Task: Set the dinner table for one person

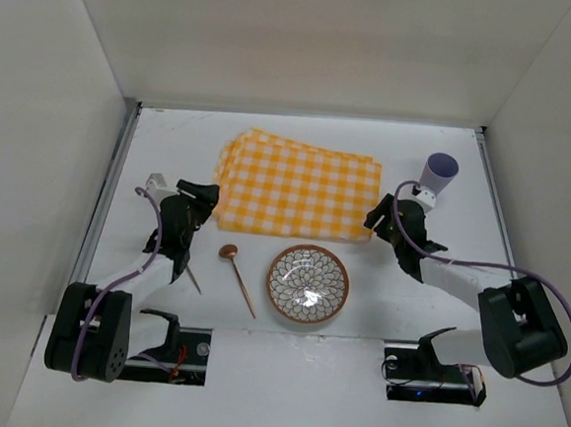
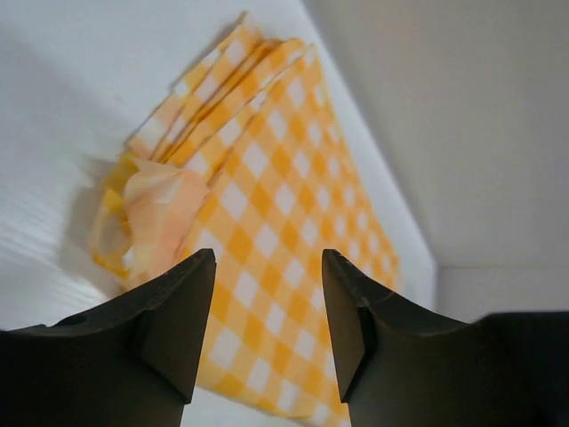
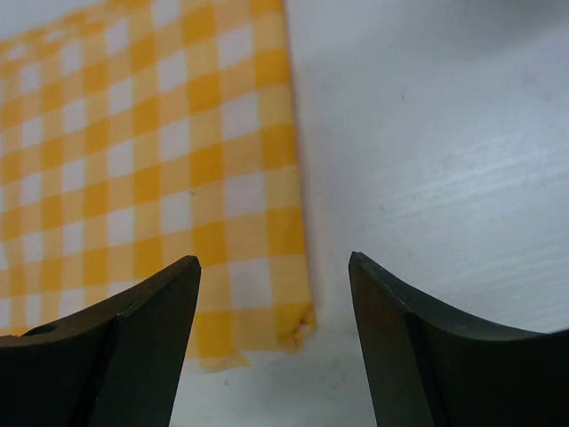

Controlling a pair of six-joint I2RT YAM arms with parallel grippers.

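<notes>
Black fingers of the left gripper [image 2: 268, 258] are seen closest in the left wrist view. They are spread apart and held just above a yellow-and-white checked cloth [image 2: 267, 178], whose rumpled, layered corner lies beside the left finger. In the right wrist view, the right gripper [image 3: 275, 260] is likewise held open, and the cloth's near right corner is seen through the gap, lying flat on the white surface. From above, the large flat white rectangular dinner table [image 1: 172, 145] is shown filling the floor of a white-walled enclosure, with thin grey metal rails [image 1: 106, 194] along its sides. The cloth is spread across the table's middle rear, with one gripper placed at each of its near corners. A round bowl with a brown rim and a petal pattern inside [image 1: 308, 284] is set on the table just in front of the cloth, and a slim copper-coloured spoon [image 1: 239, 279] is laid to its left. A thin dark utensil [image 1: 193, 280] lies partly under the left arm; its kind cannot be told. A pale lilac cup [image 1: 439, 173] is placed just behind the right gripper.
</notes>
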